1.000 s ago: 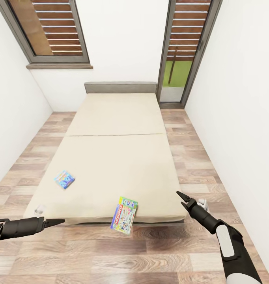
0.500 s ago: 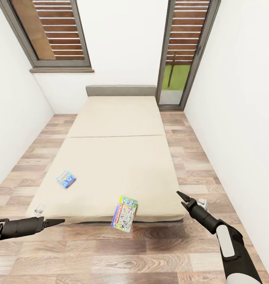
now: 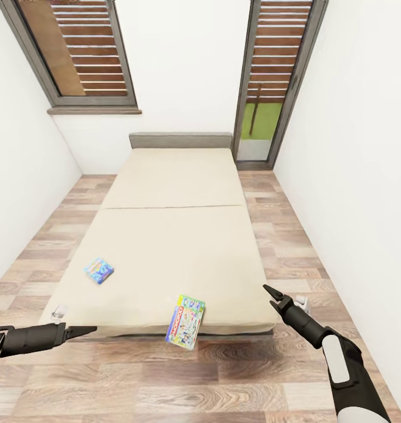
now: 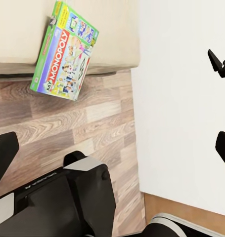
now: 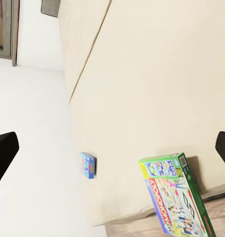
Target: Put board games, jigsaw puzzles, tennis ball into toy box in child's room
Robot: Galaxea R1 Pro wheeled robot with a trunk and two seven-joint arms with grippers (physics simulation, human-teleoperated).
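Note:
Two board games lie on the beige bed (image 3: 171,235). The Monopoly box (image 3: 186,322) hangs tilted over the bed's foot edge, also seen in the left wrist view as the Monopoly box (image 4: 67,52) and in the right wrist view (image 5: 176,197). The light-blue game (image 3: 99,270) lies flat near the bed's left side, small in the right wrist view (image 5: 88,165). My left gripper (image 3: 83,331) hovers open, low and left of the Monopoly box. My right gripper (image 3: 271,295) is open by the bed's right foot corner. Both are empty.
White walls close in on both sides, with strips of wood-plank floor (image 3: 294,235) between them and the bed. A shuttered window (image 3: 77,53) and a glass door (image 3: 271,88) are at the far wall. My dark base (image 4: 67,197) shows below the left wrist.
The room has slid down a little, so the camera has moved. Both games keep their places relative to the bed, and both arms keep theirs in the picture.

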